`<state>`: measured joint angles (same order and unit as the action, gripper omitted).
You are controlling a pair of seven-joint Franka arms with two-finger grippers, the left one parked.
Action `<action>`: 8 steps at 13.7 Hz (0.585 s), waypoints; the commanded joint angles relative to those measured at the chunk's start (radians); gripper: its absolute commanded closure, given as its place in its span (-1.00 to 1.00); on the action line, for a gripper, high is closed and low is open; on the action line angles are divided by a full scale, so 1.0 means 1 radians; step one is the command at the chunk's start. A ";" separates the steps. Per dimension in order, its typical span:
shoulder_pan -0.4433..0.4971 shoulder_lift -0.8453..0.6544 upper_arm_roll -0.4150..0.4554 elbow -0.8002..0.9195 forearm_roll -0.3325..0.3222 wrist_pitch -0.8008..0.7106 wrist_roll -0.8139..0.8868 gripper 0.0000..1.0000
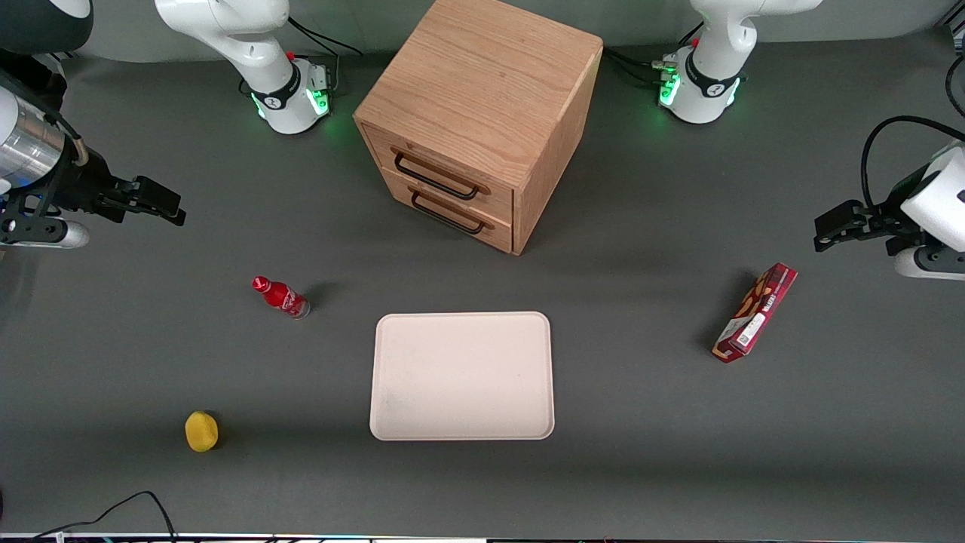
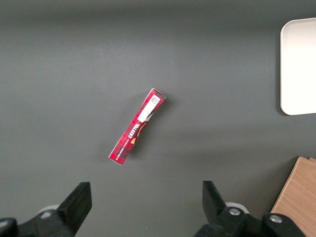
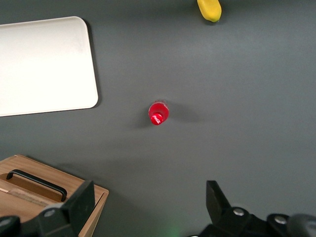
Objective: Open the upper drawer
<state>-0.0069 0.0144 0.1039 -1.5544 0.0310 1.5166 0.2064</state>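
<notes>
the upper drawer (image 1: 439,175) sits shut in the cabinet (image 1: 482,113) at the surface's robot-side edge; the gripper (image 1: 162,204), spread wide and empty, hovers well apart at the working arm's end, probably ready for the handle (image 1: 436,178).

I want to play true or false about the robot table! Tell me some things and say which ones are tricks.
1. The upper drawer is closed. True.
2. The claw is holding the drawer handle. False: it is open, up in the air toward the working arm's end of the table, touching nothing.
3. The red bottle stands on the tray. False: it stands on the table beside the tray.
4. The tray has nothing on it. True.
5. A yellow fruit lies nearer to the front camera than the bottle. True.
6. The red box sits on top of the cabinet. False: it lies on the table.
</notes>
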 commanded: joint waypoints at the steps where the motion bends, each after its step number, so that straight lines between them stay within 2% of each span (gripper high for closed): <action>1: 0.005 0.013 -0.004 0.027 0.015 -0.006 0.011 -1.00; 6: 0.004 0.010 -0.010 0.031 0.013 -0.009 0.010 -1.00; 8: 0.007 -0.004 -0.003 0.037 0.015 -0.009 -0.057 -1.00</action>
<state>-0.0070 0.0144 0.1009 -1.5448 0.0310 1.5165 0.1972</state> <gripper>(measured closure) 0.000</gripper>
